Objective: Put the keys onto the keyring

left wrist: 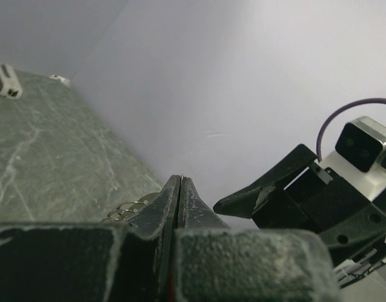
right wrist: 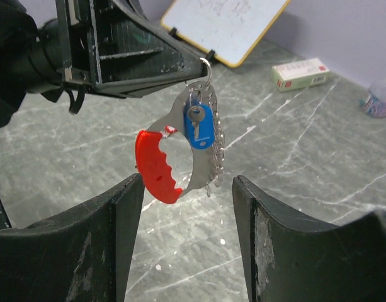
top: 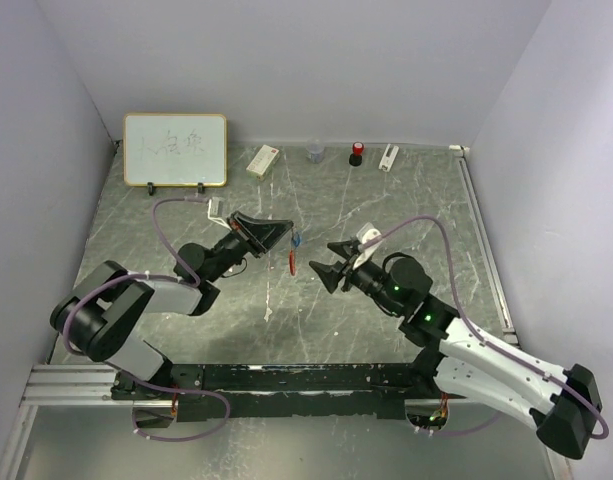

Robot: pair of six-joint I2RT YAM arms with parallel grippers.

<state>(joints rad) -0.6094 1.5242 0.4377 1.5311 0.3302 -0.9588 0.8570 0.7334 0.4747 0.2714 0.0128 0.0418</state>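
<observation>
One key, the blue key [right wrist: 198,126], is hanging on the keyring [right wrist: 215,148] beside the chain, so that part of the task is reading as done. You are not showing me any other key: no view is picking it up on the ring, in either set of jaws or on the tabletop [top: 406,210]. A small red item [top: 357,152] is standing at the back wall, but it is too small to identify, so I am not counting it. I am judging the remaining work as your right jaws taking over the hanging keyring with its key.

Your left jaws are pressing fully shut on the top loop of the keyring. The whole cluster, red fob [right wrist: 156,165] included, is dangling clear of the tabletop near its middle. Your right jaws are standing wide open and gripping nothing. They are facing the keyring from close by, apart from it, with the fob and blue key lining up in the gap between them in the right wrist view.

Containers: a clear cup [top: 315,152] is sitting at the back wall, and the right wrist view is showing blue and pinkish bits inside it; I am unable to tell what they are. A white box [top: 262,160] is lying closed beside the whiteboard [top: 175,150], its contents hidden.
</observation>
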